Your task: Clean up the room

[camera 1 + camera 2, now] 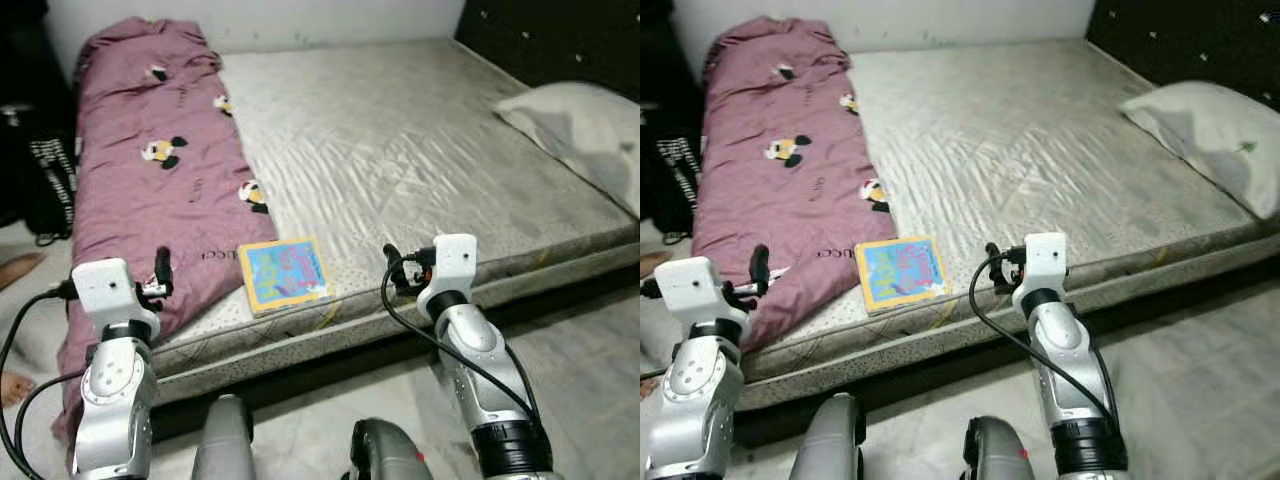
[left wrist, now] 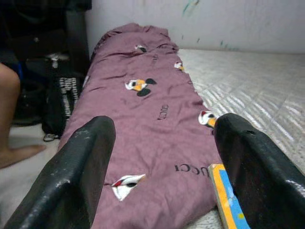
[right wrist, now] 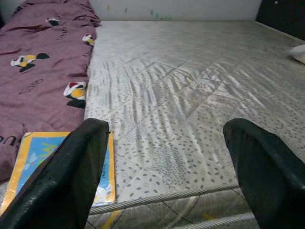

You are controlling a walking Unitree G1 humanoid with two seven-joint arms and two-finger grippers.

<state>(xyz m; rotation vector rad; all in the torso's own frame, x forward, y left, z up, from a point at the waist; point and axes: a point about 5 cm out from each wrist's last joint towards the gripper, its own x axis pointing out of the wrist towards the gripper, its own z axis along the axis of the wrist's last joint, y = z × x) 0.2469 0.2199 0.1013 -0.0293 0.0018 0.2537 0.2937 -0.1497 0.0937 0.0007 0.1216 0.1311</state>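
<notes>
Left tool (image 2: 159, 167) spread wide over purple blanket (image 1: 150, 170) | right tool (image 3: 171, 176) wide open at mattress (image 1: 420, 150) edge | book (image 1: 284, 274) between them

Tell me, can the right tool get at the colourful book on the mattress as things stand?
Probably yes. The right tool is open at the mattress edge, and the book lies flat near that edge with nothing between them.

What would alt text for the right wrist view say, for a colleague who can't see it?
The open right gripper faces a bare grey mattress. A colourful book lies by the near edge, beside a mauve cartoon-print blanket along one side.
</notes>
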